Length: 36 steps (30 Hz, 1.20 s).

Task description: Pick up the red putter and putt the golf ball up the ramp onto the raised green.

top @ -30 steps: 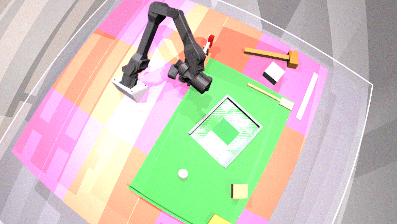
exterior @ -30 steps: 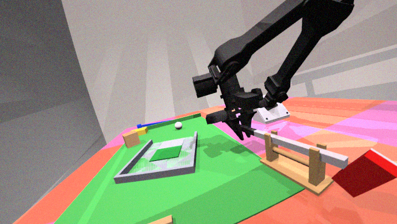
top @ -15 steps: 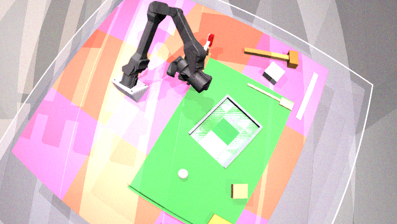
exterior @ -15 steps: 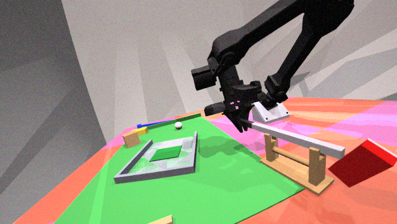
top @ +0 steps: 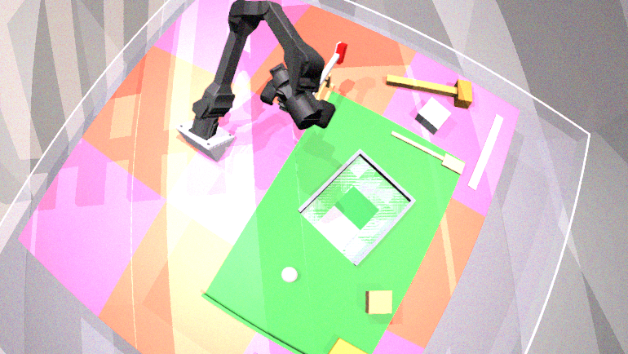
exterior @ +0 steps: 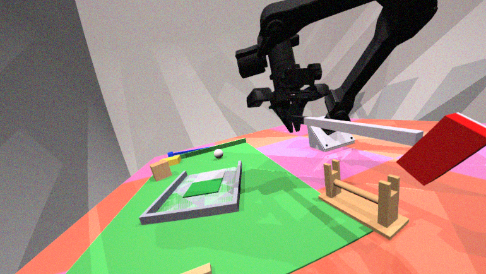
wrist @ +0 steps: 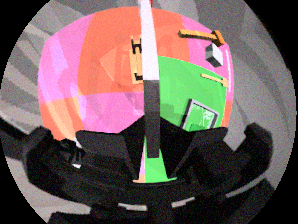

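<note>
My gripper (exterior: pixel 295 127) (wrist: pixel 149 117) is shut on the dark grip of the red putter (top: pixel 341 52) (exterior: pixel 360 129) (wrist: pixel 149 50). The putter is raised above its wooden stand (exterior: pixel 357 211) (wrist: pixel 134 65), its shaft pointing away from the fingers and its red head at the far end. In the top view the arm hides the fingers. The white golf ball (top: pixel 289 274) (exterior: pixel 218 153) lies on the green mat (top: pixel 267 237) (exterior: pixel 238 238). The pale ramp (top: pixel 342 231) leads to the raised green (top: pixel 356 208) (exterior: pixel 204 187), with grey walls (top: pixel 384 232) (exterior: pixel 190 214) around its other sides.
A yellow mallet (top: pixel 428 86) (wrist: pixel 197 35), a white-topped cube (top: pixel 434 114) (wrist: pixel 214 55), a beige mallet (top: pixel 417 144) and a white bar (top: pixel 485 152) lie beyond the ramp. A beige cube (top: pixel 378 302) (exterior: pixel 161 170), a yellow block (exterior: pixel 172 160) and a low rail (top: pixel 245 320) stand around the ball's end.
</note>
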{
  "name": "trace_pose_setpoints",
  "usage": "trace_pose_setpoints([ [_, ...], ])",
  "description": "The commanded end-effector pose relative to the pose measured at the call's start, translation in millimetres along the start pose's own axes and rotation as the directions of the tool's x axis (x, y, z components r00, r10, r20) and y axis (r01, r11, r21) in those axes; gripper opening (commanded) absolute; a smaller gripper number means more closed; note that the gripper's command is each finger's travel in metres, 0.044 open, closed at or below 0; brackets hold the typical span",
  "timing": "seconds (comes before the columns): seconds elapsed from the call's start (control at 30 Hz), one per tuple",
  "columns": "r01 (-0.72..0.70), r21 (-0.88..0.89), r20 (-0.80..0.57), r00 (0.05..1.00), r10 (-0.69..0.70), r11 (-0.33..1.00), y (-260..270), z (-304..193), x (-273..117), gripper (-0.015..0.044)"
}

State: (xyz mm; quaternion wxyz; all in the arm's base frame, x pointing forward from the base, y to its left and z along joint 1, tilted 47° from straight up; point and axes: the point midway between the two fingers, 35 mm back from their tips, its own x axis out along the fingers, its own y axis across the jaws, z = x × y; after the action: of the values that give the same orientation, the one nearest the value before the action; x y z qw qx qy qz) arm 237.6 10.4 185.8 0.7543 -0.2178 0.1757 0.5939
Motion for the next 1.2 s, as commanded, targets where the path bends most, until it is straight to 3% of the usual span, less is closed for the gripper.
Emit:
trace_pose_setpoints([
  [0.0,-0.002,0.049,-0.009,1.000,0.002,0.999,-3.7,-8.2,-1.1,0.0000],
  [0.53,0.066,0.527,-0.120,0.993,-0.003,0.847,-29.0,-100.6,-36.2,0.0000],
  [1.17,0.171,0.904,-0.199,0.979,0.032,0.392,-14.6,-220.1,-76.6,0.0000],
])
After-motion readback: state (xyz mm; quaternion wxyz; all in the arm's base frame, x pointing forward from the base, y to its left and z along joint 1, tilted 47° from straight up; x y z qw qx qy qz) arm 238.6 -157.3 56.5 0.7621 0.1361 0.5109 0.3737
